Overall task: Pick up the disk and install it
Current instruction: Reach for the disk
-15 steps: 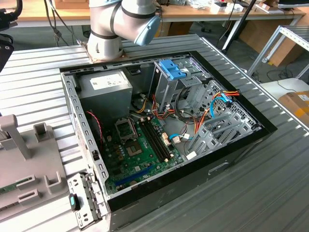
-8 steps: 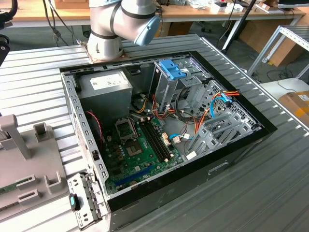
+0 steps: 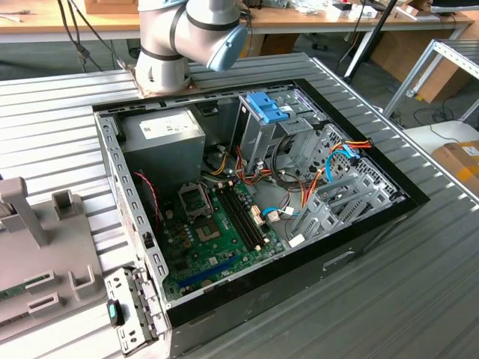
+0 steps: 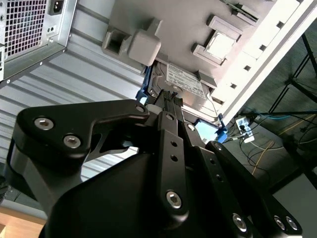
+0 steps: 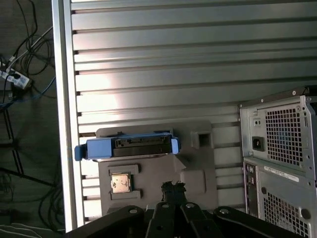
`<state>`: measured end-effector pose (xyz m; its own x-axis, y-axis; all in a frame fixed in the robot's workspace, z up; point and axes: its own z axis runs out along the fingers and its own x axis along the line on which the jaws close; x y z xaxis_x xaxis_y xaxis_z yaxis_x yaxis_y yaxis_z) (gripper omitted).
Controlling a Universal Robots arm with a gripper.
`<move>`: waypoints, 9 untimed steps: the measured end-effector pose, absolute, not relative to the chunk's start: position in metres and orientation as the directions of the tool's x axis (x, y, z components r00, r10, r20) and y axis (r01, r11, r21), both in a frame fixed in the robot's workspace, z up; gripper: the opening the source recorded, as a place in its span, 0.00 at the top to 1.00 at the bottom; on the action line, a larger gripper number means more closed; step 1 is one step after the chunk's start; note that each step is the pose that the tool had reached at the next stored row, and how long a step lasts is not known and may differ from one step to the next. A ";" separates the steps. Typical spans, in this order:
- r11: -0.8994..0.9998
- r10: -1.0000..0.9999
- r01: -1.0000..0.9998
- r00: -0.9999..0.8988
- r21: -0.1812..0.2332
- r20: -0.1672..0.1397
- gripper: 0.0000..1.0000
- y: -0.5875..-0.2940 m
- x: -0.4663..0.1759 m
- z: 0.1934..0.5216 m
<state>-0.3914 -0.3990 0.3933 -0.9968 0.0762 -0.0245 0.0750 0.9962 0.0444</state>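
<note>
The tool hangs over the grey tray, fingers drawn together on nothing. In the first wrist view its tips sit apart from the disk. The disk lies flat at the tray's end, label up in the second wrist view, with a small square chip in the pocket just beside it. One blue rail end juts past the tray's edge, close to the counter's side rail. Beyond the disk's long side the ribbed counter lies bare.

In the exterior view the tray sits at nine o'clock from the open computer case, near it. The arm's base stands at eleven o'clock. Inside the case the blue latch tops a cage at one o'clock.
</note>
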 end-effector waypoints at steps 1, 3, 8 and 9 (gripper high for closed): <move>0.996 0.076 0.075 -0.997 0.044 -0.025 0.89 -0.399 -0.397 0.393; 0.996 0.076 0.075 -0.997 0.044 -0.024 0.89 -0.399 -0.402 0.393; 0.996 0.076 0.075 -0.997 0.044 -0.024 0.89 -0.399 -0.404 0.393; 0.996 0.076 0.075 -0.997 0.044 -0.024 0.89 -0.399 -0.404 0.393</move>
<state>-0.4043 -0.3989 0.3933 -0.9968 0.0762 -0.0244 0.0751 0.9962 0.0443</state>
